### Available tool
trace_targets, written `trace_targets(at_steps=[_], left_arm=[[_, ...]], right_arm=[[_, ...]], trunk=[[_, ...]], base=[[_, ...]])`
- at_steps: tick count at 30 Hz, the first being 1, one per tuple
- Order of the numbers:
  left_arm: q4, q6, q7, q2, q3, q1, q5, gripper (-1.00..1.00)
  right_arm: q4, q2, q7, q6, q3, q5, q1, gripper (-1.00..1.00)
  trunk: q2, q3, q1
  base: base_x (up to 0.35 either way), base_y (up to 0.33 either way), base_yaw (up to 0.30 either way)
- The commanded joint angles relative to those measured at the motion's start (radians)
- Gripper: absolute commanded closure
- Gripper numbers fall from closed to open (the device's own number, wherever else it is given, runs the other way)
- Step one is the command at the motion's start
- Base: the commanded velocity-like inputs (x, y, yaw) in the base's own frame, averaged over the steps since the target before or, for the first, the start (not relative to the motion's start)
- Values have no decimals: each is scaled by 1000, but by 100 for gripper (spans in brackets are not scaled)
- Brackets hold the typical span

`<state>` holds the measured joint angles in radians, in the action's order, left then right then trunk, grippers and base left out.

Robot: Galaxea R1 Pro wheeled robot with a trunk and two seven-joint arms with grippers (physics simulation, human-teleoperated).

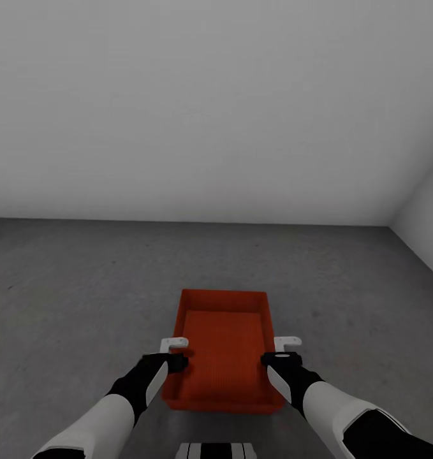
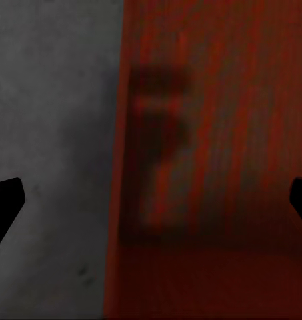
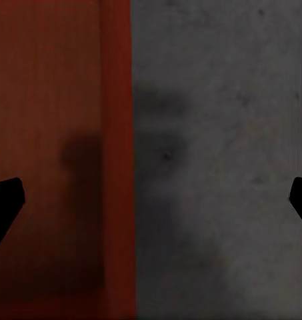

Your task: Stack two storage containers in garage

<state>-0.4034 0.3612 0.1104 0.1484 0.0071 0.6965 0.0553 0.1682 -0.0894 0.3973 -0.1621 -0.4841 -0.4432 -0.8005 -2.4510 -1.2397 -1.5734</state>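
I see no label, brand or writing on the storage container, just plain orange-red walls and a ribbed inner bottom. It sits open-topped on the grey concrete floor of the garage, well out from the white-grey wall, and its near wall is partly cut across by my forearms in the head view. My left claw hangs over the container's left long rim and my right claw over its right long rim. In the left wrist view the left claw stands wide open, its dark fingertips at the two edges of the picture with the container's rim between them, nothing clamped. The right claw is likewise spread wide over the opposite rim, holding nothing. Both wrist pictures are blurred, with soft shadows on wall and floor.
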Motion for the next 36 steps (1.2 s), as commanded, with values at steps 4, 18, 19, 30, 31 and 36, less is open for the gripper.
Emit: trace_targets(at_steps=[4,18,19,30,31,36], left_arm=[[-1,5,5,0,1,0,6,-100],[0,5,5,0,1,0,6,-100],[0,5,5,0,1,0,6,-100],[0,6,5,0,1,0,6,-100],[0,6,5,0,1,0,6,-100],[0,6,6,0,1,0,6,-100]], right_arm=[[2,1,6,-8,-8,-5,0,-100],[4,2,6,-8,-8,-5,0,-100],[4,2,6,-8,-8,-5,0,-100],[3,2,5,-13,-8,-4,0,-100],[3,2,4,-13,-8,-4,0,-100],[2,2,5,-12,-8,-5,0,-100]], trunk=[[28,12,16],[126,56,69],[133,59,73],[210,93,115],[217,96,119],[252,113,138]], base=[[0,0,0],[0,0,0],[0,0,0],[0,0,0],[0,0,0],[0,0,0]])
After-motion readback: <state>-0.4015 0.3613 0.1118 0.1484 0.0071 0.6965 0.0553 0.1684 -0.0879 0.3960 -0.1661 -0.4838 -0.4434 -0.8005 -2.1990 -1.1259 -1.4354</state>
